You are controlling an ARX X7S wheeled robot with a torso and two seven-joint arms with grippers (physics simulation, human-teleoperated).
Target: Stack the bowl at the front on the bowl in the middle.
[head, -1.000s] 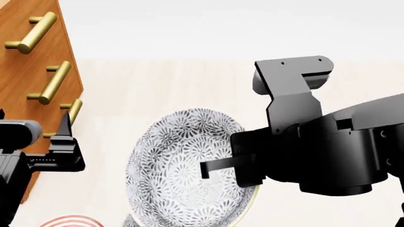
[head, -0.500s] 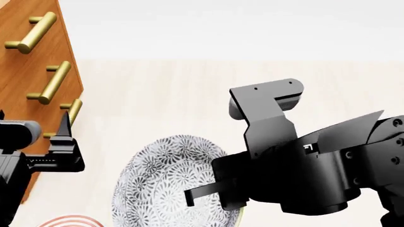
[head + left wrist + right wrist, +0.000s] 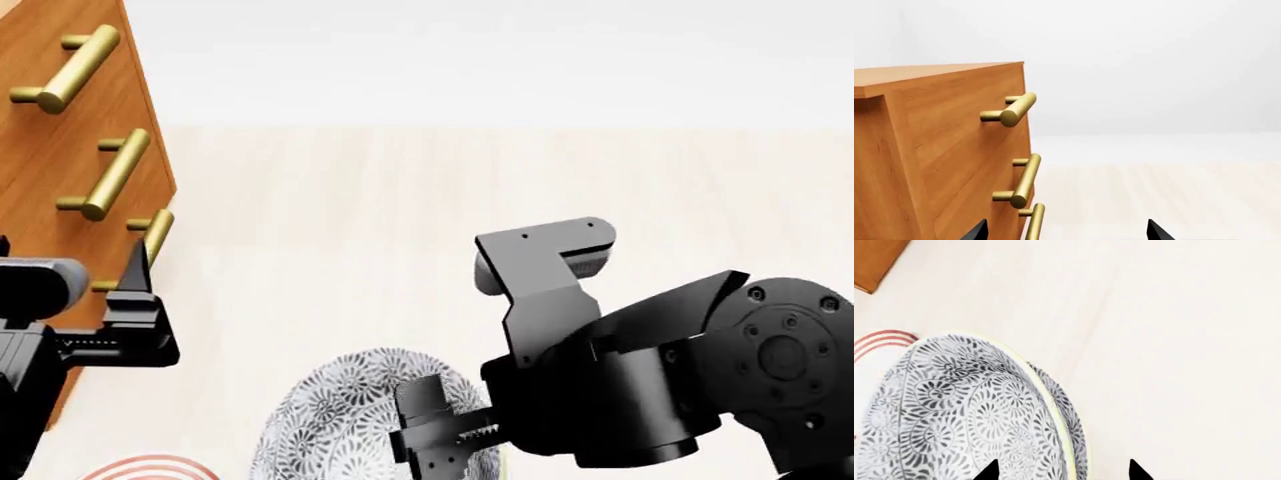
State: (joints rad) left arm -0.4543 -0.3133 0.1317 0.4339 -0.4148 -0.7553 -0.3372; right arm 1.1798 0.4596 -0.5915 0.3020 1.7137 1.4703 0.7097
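In the head view my right gripper (image 3: 427, 440) is low and near, open around the rim of the bowl at the front (image 3: 334, 430). This bowl is white with a grey floral pattern and is steeply tilted. The right wrist view has its pale-yellow rim running between the gripper's (image 3: 1064, 471) two fingertips, with the patterned inside (image 3: 954, 410) filling one side. A patterned strip (image 3: 1071, 425) lies just beyond the rim. I cannot tell whether that strip is this bowl's outer wall or the bowl in the middle. My left gripper (image 3: 134, 320) hangs open and empty beside the cabinet, its tips (image 3: 1066, 232) wide apart.
A wooden drawer cabinet (image 3: 67, 150) with brass bar handles (image 3: 1017, 107) stands at the left, close to my left gripper. A flat red-ringed plate (image 3: 147, 468) lies on the pale table by the bowl, its rings (image 3: 881, 340) also in the right wrist view.
My right gripper has dropped down and come nearer with the bowl, which now sits lower in the head view and shows less of itself. The left arm has not moved.
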